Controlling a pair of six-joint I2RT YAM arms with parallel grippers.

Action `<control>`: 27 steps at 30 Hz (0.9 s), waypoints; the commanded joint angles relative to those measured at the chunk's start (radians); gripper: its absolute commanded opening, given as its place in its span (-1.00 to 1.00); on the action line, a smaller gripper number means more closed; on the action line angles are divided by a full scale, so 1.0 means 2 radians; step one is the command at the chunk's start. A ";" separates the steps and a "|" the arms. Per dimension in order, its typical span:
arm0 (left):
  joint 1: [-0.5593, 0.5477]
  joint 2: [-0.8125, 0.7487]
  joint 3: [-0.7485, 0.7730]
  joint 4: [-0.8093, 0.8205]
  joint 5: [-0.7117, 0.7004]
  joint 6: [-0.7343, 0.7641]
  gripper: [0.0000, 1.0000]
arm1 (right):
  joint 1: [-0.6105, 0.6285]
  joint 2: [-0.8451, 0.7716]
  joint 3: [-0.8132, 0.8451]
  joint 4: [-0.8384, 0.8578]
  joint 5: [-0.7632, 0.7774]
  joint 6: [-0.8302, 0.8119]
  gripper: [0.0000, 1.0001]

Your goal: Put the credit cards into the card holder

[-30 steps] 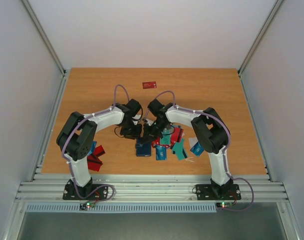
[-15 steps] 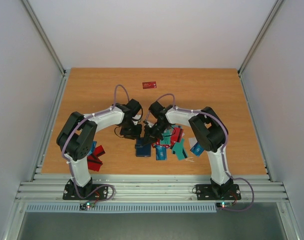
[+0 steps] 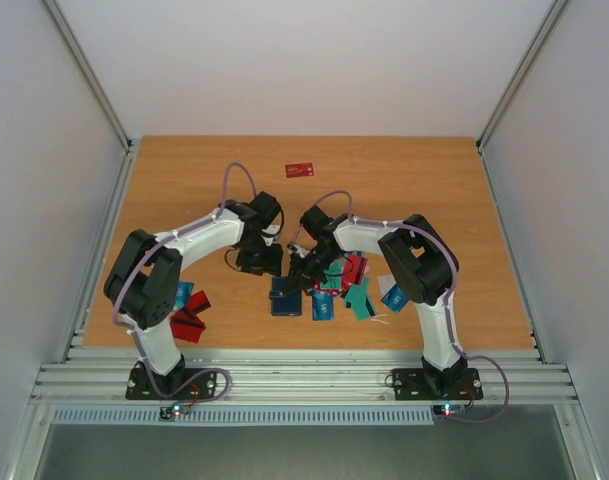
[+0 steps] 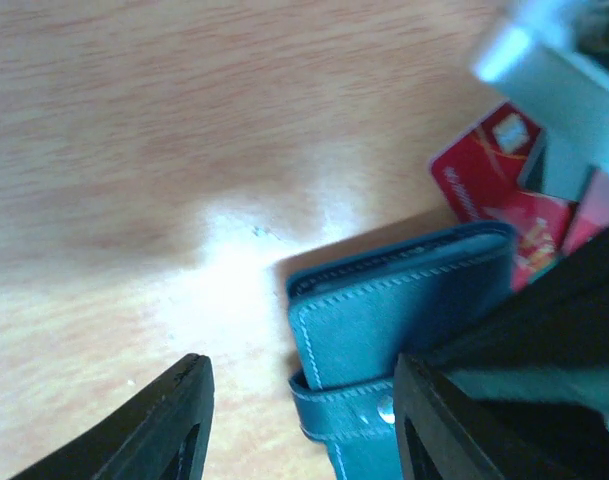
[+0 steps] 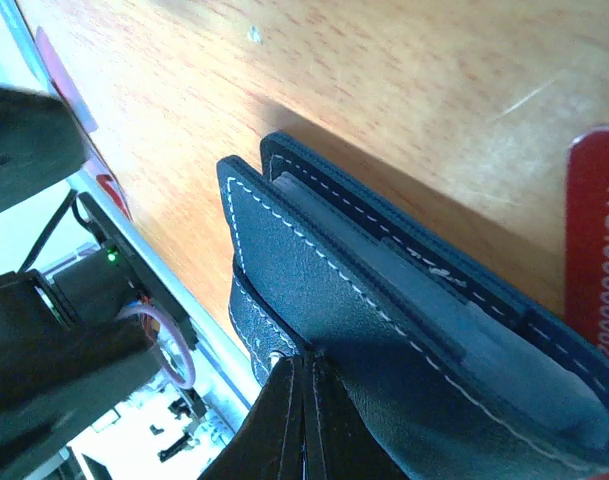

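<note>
The card holder (image 3: 286, 297), a dark navy case, lies closed on the table between my two grippers. In the left wrist view the card holder (image 4: 384, 310) shows its stitched cover and clasp tab. My left gripper (image 3: 261, 263) is open; the left gripper (image 4: 302, 372) has its jaws set wide either side of the holder's clasp end, and the right finger (image 4: 504, 400) is close to it. My right gripper (image 3: 302, 271) is shut; the right gripper (image 5: 304, 368) has its tips against the holder's cover (image 5: 384, 330) by the clasp. Several teal, blue and red credit cards (image 3: 344, 288) lie right of the holder.
A few red and blue cards (image 3: 189, 315) lie near the left arm's base. One red card (image 3: 300, 170) lies alone at the far middle. Red cards (image 4: 489, 185) sit just to the right of the holder. The table's front edge (image 3: 304, 350) is near.
The left arm has swung its elbow outward to the left, and its gripper has shifted slightly away from the holder. The right gripper has stayed at the holder.
</note>
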State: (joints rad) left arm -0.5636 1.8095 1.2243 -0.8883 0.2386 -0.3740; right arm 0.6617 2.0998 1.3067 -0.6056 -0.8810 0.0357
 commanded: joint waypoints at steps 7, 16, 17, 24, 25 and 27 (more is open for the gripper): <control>-0.003 -0.063 -0.053 -0.003 0.093 0.025 0.06 | 0.003 0.014 -0.043 0.009 0.061 -0.033 -0.98; -0.003 -0.051 -0.085 0.010 0.092 0.022 0.03 | 0.003 0.018 -0.051 0.013 0.064 -0.038 -0.98; -0.003 -0.049 -0.086 0.013 0.093 0.020 0.04 | 0.004 0.018 -0.051 0.013 0.063 -0.039 -0.98; -0.006 -0.031 -0.080 0.026 0.080 0.000 0.03 | 0.003 0.019 -0.050 0.013 0.062 -0.041 -0.98; -0.007 -0.028 -0.079 0.028 0.079 -0.002 0.04 | 0.004 0.019 -0.050 0.014 0.062 -0.041 -0.98; -0.009 -0.023 -0.076 0.028 0.073 -0.007 0.04 | 0.003 0.019 -0.051 0.014 0.062 -0.041 -0.97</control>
State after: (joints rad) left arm -0.5701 1.7287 1.0603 -0.8608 0.4026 -0.3588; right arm 0.6563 2.0834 1.2537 -0.5304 -0.9047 -0.0265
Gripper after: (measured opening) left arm 0.517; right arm 0.014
